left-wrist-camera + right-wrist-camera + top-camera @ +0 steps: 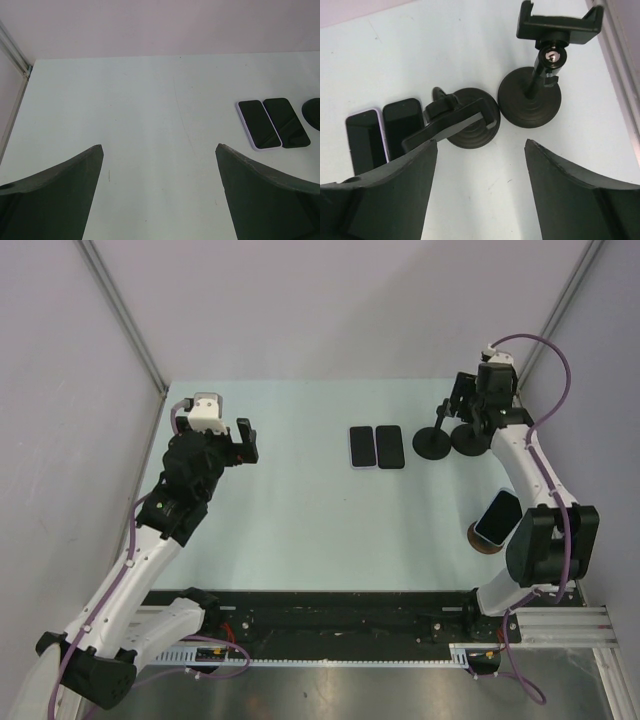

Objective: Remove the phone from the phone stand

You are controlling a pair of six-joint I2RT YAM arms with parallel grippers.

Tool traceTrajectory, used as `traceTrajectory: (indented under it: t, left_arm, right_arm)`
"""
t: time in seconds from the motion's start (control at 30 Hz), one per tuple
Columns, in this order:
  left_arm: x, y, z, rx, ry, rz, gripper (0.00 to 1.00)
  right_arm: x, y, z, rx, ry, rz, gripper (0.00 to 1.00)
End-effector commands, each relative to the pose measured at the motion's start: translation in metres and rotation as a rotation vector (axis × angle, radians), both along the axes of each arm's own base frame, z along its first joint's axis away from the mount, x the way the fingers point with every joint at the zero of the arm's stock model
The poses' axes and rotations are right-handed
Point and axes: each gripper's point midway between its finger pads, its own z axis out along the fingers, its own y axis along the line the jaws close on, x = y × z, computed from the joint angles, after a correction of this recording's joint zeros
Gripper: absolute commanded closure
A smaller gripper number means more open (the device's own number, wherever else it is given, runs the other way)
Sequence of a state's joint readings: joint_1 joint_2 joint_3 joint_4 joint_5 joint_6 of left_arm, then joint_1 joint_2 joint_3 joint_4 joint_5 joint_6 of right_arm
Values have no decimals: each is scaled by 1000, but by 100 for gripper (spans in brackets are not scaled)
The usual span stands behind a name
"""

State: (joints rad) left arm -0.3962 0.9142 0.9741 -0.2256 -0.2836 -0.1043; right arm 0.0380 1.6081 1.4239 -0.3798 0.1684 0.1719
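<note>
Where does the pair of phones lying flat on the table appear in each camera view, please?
Top external: the pair of phones lies near the table's centre.
Left wrist: right side, mid-height.
Right wrist: lower left.
Shared landmark: the round black stand base just beside them.

Three phones on the table: a white-edged phone (362,447) and a black phone (389,446) lying flat, a third phone (497,515) propped up. Three stands: two black stands (432,443) (470,438), one brown-based stand (481,541). Two robot arms (150,530) (535,475) flank them.
</note>
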Motion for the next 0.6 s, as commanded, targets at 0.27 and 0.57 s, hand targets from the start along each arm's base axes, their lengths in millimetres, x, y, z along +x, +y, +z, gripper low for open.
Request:
traceTrajectory:
  t: [0.27,0.57]
  left_arm:
    - [-14,-4,30,-61,-90,-54,0]
    - [-29,2,50,-84,-155,-54,0]
  right_arm:
    - [-100,8,96,-8,-168,-150,1]
    - [-190,-45,86,-57,-141,-322,0]
